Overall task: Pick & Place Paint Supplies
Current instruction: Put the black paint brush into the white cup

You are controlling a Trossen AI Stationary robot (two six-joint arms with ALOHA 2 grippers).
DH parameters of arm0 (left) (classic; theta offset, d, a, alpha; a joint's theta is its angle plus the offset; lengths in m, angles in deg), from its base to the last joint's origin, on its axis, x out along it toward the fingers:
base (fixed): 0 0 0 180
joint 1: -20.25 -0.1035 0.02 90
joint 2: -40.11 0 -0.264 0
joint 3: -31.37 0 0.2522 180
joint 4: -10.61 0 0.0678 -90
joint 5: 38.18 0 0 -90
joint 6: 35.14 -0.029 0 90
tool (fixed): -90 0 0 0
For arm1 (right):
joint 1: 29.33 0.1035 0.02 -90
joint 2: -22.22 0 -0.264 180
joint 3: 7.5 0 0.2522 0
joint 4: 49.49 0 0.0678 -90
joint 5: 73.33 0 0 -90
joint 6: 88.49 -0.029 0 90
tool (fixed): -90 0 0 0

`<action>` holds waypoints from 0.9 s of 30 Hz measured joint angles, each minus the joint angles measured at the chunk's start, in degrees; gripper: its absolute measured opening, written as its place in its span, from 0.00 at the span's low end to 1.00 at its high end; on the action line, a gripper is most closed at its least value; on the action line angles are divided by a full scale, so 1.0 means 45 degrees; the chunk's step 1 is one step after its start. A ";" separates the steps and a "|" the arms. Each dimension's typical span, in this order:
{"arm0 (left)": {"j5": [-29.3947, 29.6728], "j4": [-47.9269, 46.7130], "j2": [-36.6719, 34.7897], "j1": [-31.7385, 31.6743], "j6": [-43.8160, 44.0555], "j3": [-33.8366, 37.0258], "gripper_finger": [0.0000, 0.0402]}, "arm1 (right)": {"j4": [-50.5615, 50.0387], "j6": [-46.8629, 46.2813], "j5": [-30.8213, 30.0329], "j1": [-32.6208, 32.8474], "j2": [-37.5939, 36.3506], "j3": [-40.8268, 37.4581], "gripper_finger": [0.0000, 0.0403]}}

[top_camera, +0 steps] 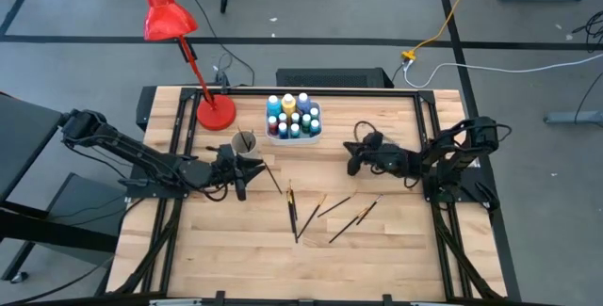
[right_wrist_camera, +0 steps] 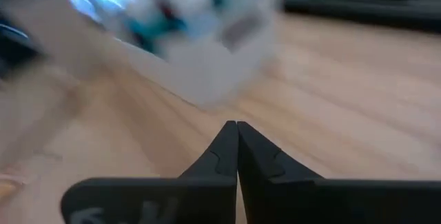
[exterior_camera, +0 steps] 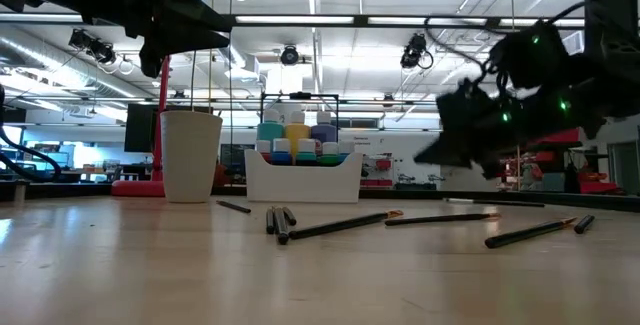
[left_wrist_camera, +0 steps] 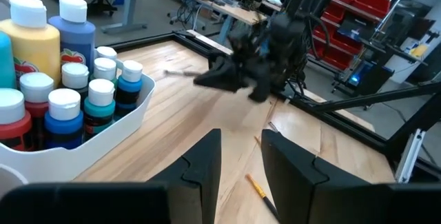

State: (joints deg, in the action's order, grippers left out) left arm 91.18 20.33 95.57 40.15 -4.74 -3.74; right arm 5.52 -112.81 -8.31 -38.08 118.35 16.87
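Several thin dark-and-wooden paintbrushes (top_camera: pixel 320 214) lie flat and scattered on the wooden table (top_camera: pixel 396 249), as the low view shows (exterior_camera: pixel 340 225). Small paint bottles stand in a white caddy (top_camera: pixel 293 120) at the far middle (left_wrist_camera: pixel 62 93). My left gripper (left_wrist_camera: pixel 241 138) hovers near the white cup (top_camera: pixel 244 142), well above the table (exterior_camera: pixel 180 15). It is open, with nothing between its fingers. My right gripper (right_wrist_camera: pixel 236 124) is to the right of the caddy (top_camera: pixel 352 163), clear of the table (exterior_camera: pixel 425 158). It is shut and points toward the caddy, and I see nothing between its fingertips.
A red desk lamp (top_camera: pixel 193 61) stands on its round base at the far left. One brush (top_camera: pixel 273 180) lies by my left gripper. Black rails (top_camera: pixel 433 136) frame the table's edges. Bare wood lies toward the near edge.
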 joint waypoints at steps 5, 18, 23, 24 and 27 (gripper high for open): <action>-0.0005 0.0000 -0.0005 0.0000 -0.0093 0.0000 0.28 | 0.2939 0.0581 0.0432 0.0260 -0.0024 0.0039 0.00; -0.0005 0.0000 0.0000 0.0000 0.0123 0.0000 0.28 | 0.1283 0.2739 -0.0178 -0.0653 -0.1926 0.0039 0.26; -0.0005 0.0000 0.0000 0.0000 0.0051 0.0000 0.28 | -0.2704 0.2606 -0.1641 -0.0722 -0.3012 0.0039 0.43; -0.0005 0.0000 0.0000 0.0000 0.0088 0.0000 0.28 | -0.3603 0.2599 -0.2295 -0.0771 -0.3193 0.0039 0.45; -0.0005 0.0000 0.0000 0.0000 0.0104 0.0000 0.28 | -0.6237 0.2379 -0.3901 -0.1196 -0.3767 0.0034 0.50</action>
State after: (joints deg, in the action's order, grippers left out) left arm 91.15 20.33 95.57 40.15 -4.27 -3.74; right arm -22.55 -102.10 -25.86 -43.47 101.40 17.02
